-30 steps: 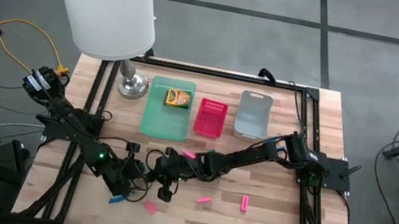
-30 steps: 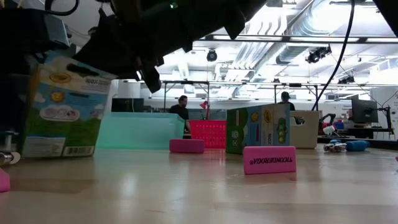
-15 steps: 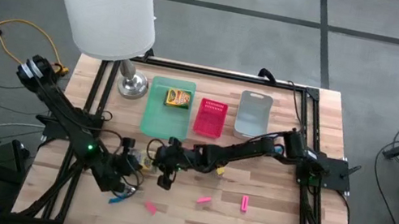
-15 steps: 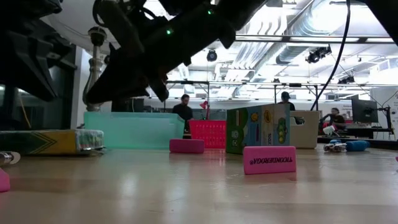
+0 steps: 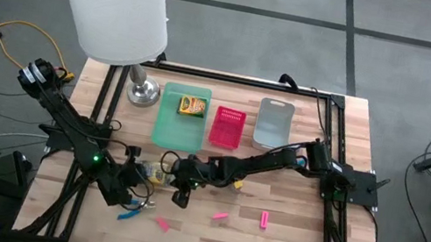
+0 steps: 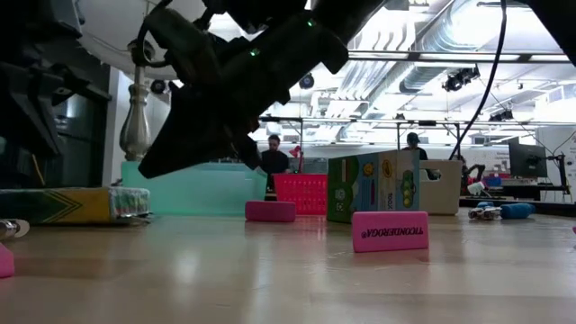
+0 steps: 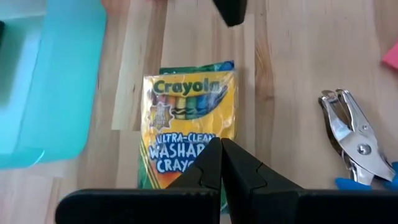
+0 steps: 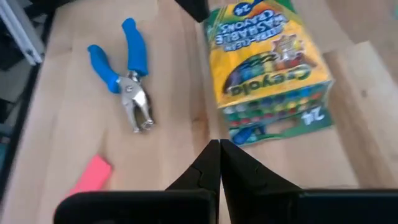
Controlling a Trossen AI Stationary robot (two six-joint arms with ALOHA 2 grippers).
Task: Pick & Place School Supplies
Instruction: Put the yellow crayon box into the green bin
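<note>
1. A wooden table [image 5: 292, 241] seen from above, with a white-shaded lamp [image 5: 117, 6] at its far left corner. Every place below is given relative to this lamp.
2. Just beside the lamp's base, toward the table's middle, lies a green tray [image 5: 179, 128] with one crayon box [image 5: 192, 105] inside it.
3. Past the green tray, farther from the lamp, stand a pink tray [image 5: 227, 128] and then a grey tray [image 5: 274, 123].
4. A second crayon box [image 7: 188, 127] lies flat on the wood, in front of the lamp and near the green tray's front edge.
5. The left gripper [image 7: 221, 163] hovers over this flat box with its fingers pressed together, holding nothing.
6. The right gripper [image 8: 219, 160] hangs on the box's other side, fingers also together and empty.
7. A blue-handled metal tool [image 8: 126, 80] lies on the wood just beside the flat box, on the side away from the lamp.
8. A pink eraser [image 5: 163, 224] lies near that tool; two more pink erasers [image 5: 219, 216] lie farther from the lamp, toward the table's front middle.
9. In the low view, a third crayon box [image 6: 373, 186] stands upright, well apart from the lamp.
</note>
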